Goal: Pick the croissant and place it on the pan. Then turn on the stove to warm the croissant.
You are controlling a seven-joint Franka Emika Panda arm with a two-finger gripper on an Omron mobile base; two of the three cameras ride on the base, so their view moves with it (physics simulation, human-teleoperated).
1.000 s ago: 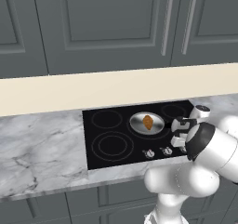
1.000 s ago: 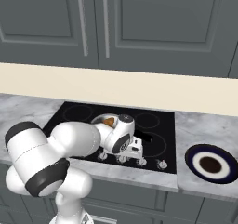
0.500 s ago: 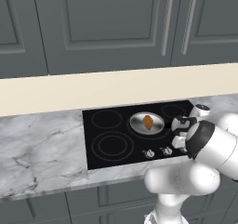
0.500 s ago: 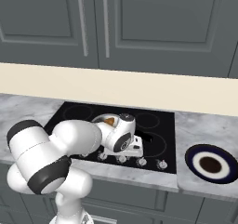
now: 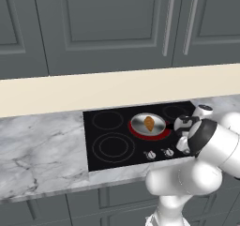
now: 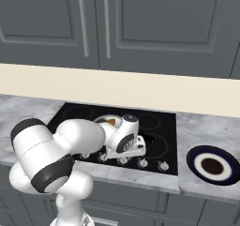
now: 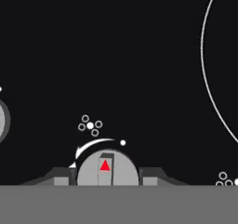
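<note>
Now croissant (image 5: 149, 123) in pan (image 5: 140, 125), burner ring newly glowing red, claw (image 7: 106, 174) closed on stove knob (image 7: 107, 168).

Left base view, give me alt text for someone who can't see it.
A croissant sits in a silver pan on a glowing red burner of a black stove set in a marble counter. The white robot arm reaches from the lower right toward the front knobs, under grey cabinets.
</note>
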